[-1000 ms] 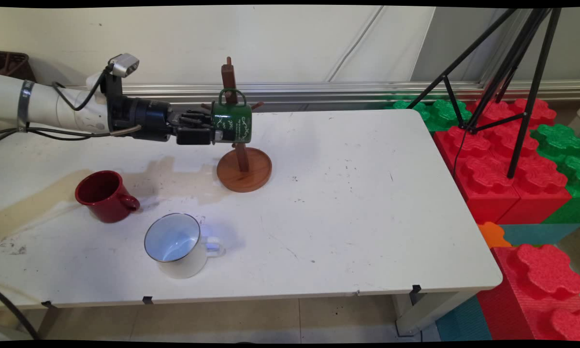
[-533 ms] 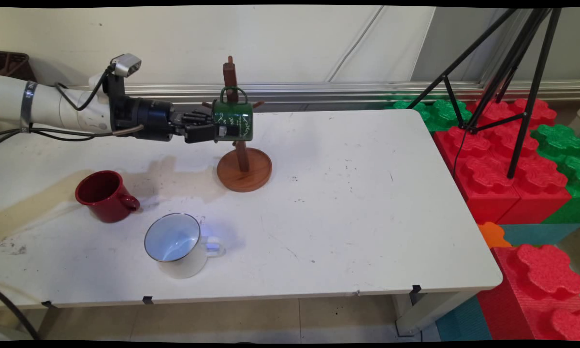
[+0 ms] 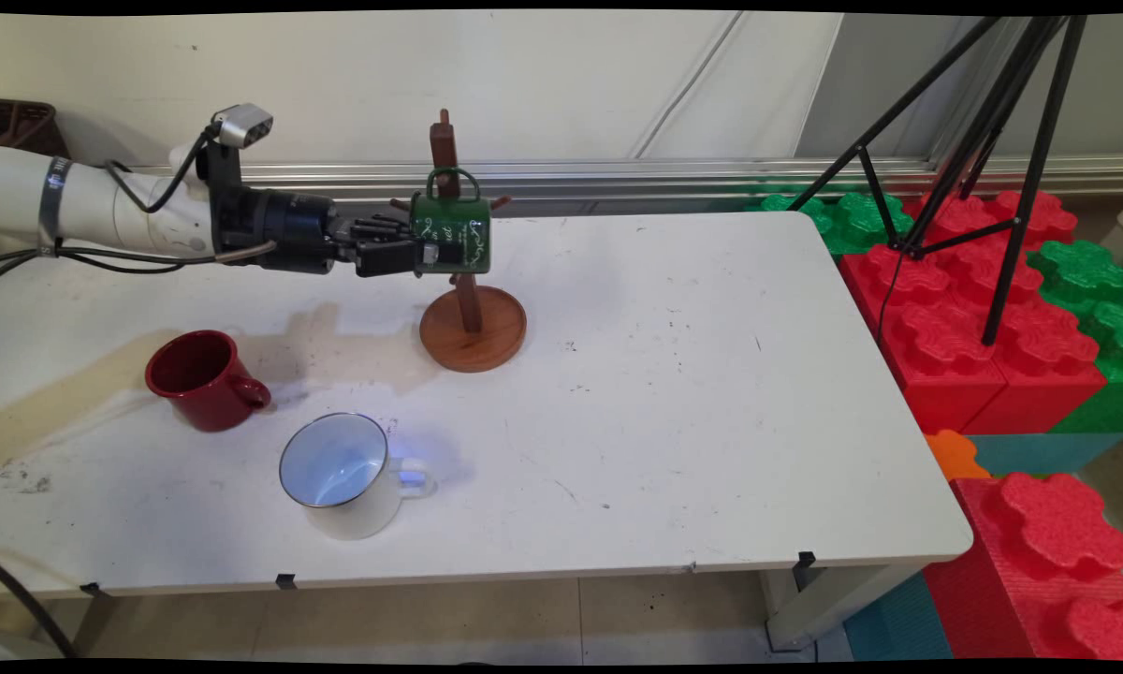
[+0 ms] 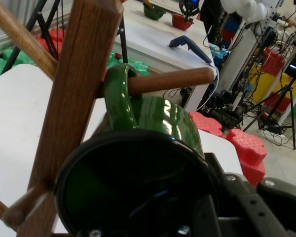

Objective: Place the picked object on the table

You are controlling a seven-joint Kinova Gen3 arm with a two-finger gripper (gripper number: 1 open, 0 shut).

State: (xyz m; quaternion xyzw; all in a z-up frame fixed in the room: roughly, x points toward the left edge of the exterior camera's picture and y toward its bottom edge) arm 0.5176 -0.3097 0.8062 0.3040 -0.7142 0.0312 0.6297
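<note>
The gripper [image 3: 418, 256] grips the green mug [image 3: 452, 236] by its rim, against the wooden mug stand [image 3: 469, 323] — handle looped over a peg. Enamel by the look — stiff, light, glossy, likely slippery; the rim seems the best hold.

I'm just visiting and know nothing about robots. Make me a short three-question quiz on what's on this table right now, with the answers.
1. True or false: the green mug's handle is looped over a peg of the wooden mug tree.
2. Which mug lies nearest the table's front edge? A red, B white, C green.
3. Fill in: the hand is at the ____ mug.

Key:
1. True; the hand view shows the handle around a peg.
2. B; the white mug stands upright, nearer the front than the red mug.
3. Green; one finger reaches inside its mouth.
</note>
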